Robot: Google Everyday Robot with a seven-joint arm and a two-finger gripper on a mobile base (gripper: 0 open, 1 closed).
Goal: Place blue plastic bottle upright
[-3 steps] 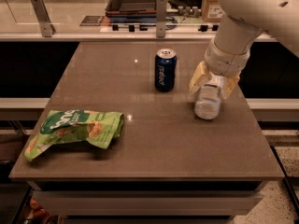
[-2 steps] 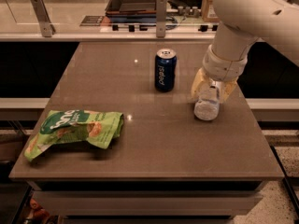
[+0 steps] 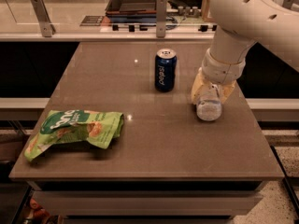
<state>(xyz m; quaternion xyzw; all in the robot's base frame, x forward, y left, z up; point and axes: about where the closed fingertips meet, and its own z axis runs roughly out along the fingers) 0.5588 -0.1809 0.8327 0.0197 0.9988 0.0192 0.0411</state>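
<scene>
Three things on the tabletop: near the right edge, the gripper hangs from the white arm, its yellowish fingers pinching the blue plastic bottle from both sides. The bottle is tilted, one end facing the front edge. A dark blue can stands upright nearby, toward the back edge; a green snack bag lies by the front left corner.

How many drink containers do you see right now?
2. The dark blue can stands upright on the table, rear centre; the blue plastic bottle, tilted, is held in the gripper to the can's right. No others visible.
</scene>
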